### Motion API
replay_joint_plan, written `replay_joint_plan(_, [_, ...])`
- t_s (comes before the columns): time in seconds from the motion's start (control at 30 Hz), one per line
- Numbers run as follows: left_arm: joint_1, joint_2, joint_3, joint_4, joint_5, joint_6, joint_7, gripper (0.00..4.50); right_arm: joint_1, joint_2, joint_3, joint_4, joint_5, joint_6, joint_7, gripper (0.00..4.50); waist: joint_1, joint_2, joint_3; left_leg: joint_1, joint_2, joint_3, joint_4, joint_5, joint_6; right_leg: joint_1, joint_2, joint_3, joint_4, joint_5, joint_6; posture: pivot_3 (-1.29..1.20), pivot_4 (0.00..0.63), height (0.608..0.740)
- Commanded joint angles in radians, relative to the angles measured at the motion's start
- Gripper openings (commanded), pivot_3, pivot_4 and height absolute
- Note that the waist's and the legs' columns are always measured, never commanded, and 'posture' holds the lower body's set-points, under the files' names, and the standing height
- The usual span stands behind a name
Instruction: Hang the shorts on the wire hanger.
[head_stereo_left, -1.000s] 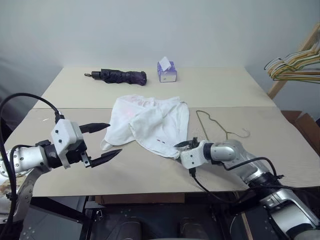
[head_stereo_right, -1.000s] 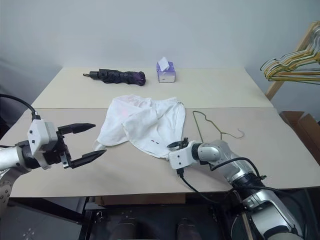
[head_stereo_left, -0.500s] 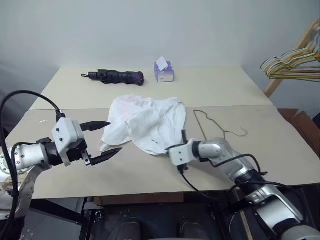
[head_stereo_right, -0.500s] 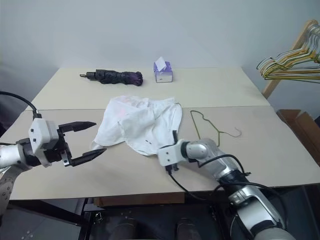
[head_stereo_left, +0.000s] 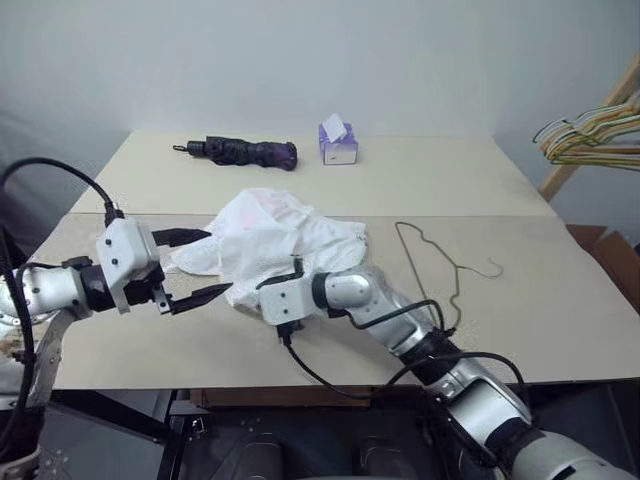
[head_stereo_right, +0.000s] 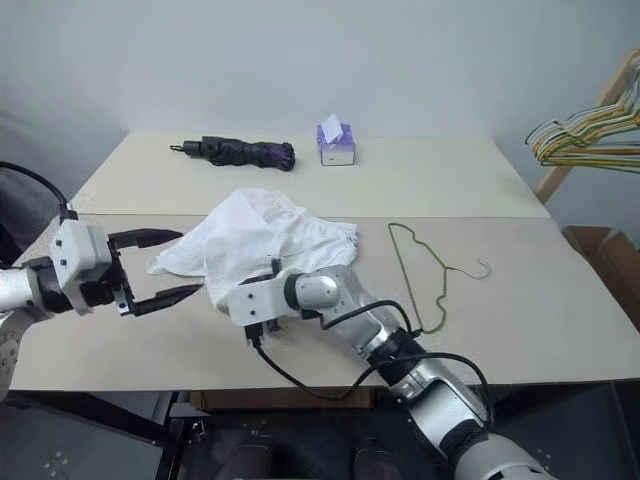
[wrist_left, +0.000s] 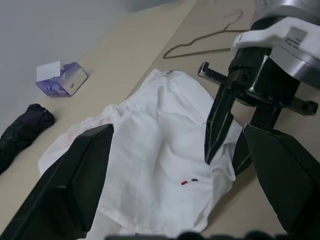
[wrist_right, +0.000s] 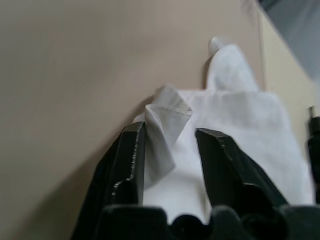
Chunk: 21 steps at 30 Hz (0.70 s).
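White thin-fabric shorts (head_stereo_left: 270, 240) lie bunched mid-table, a hem fold between our right gripper (wrist_right: 167, 150)'s part-open fingers, not clearly pinched. Our left gripper (head_stereo_left: 195, 268) waits wide open, empty, beside them. We're gathering cloth; next, the right gripper backs off and the left comes to the shorts' near edge.

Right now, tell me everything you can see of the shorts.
The shorts are white, thin fabric with a gathered waistband, a faint pink tint and tiny red and dark marks near one hem. They lie bunched in a crumpled heap on the table. A folded hem corner sits between the right gripper's fingers. The open left gripper is beside them.
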Motion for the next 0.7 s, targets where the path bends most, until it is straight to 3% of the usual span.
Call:
replay_joint_plan(0.03, [0.005, 0.005, -0.030, -0.053, -0.004, 0.012, -0.007, 4.50, 0.009, -0.097, -0.072, -0.160, 0.113, 0.078, 0.143, 3.10, 0.004, 0.000, 0.000, -0.001, 0.000, 0.000, 0.000, 0.000, 0.000, -0.001, 0.000, 0.000, 0.001, 0.000, 0.000, 0.12, 0.000, 0.740])
replay_joint_plan(0.17, [-0.001, 0.002, -0.129, -0.075, 0.072, 0.083, 0.063, 4.50, 0.027, -0.198, -0.122, -0.229, 0.182, 0.081, 0.193, 4.39, 0.001, 0.000, -0.001, -0.001, 0.000, 0.000, 0.000, 0.000, 0.000, -0.002, 0.000, 0.000, 0.001, 0.000, 0.000, 0.09, 0.000, 0.740])
replay_joint_plan(0.43, [-0.024, 0.025, -0.382, -0.119, 0.249, 0.211, 0.092, 4.50, 0.091, -0.382, -0.238, -0.320, 0.330, 0.122, 0.277, 4.45, -0.027, 0.000, -0.003, -0.001, 0.000, 0.001, 0.001, 0.000, 0.000, -0.003, 0.001, 0.001, 0.002, 0.000, 0.000, 0.03, 0.000, 0.740])
replay_joint_plan(0.7, [-0.135, -0.031, -0.565, -0.042, 0.441, 0.314, 0.184, 4.50, 0.091, -0.468, -0.321, -0.349, 0.517, 0.126, 0.375, 4.45, -0.047, 0.000, -0.004, -0.001, 0.000, 0.001, 0.001, 0.000, 0.000, -0.003, 0.001, 0.001, 0.002, 0.000, 0.000, 0.01, 0.000, 0.740])
